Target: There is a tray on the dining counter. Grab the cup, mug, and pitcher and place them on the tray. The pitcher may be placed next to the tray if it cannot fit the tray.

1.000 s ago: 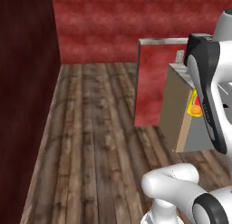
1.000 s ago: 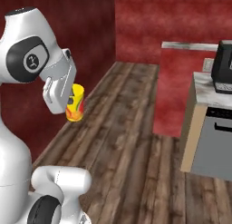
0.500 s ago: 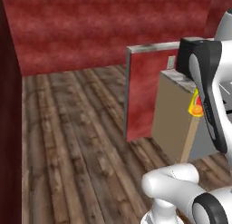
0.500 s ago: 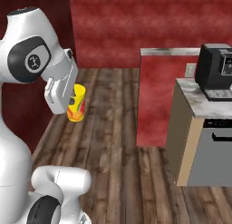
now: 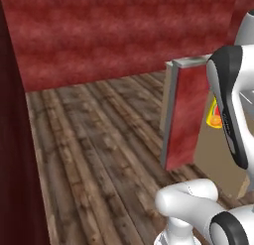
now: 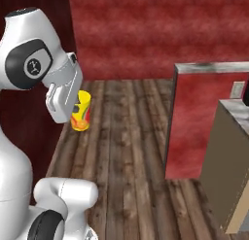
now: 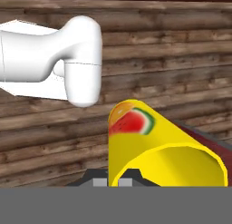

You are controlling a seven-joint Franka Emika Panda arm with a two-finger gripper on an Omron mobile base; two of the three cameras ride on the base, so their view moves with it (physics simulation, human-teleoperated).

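Note:
The cup [image 6: 81, 111] is a small yellow tumbler with a red-orange watermelon mark, and it hangs in the air above the wooden floor. My gripper [image 6: 76, 108] is shut on it, close beside my own white arm. In the hand view the cup [image 7: 149, 146] lies right in front of the gripper [image 7: 113, 181], its open mouth toward the camera. From the left base a sliver of the cup [image 5: 214, 116] peeks out behind the arm. The tray, dining counter, mug and pitcher are out of view.
A red panel with a grey top edge [image 6: 204, 122] [image 5: 181, 115] stands on the floor to the right, with a tan cabinet side [image 6: 228, 171] behind it. A red wall [image 5: 124, 35] closes the back. The wooden floor [image 6: 126, 151] lies between.
The whole scene has shifted in both base views, so the base has moved. The cup stays in the shut gripper, at the same spot relative to the arm.

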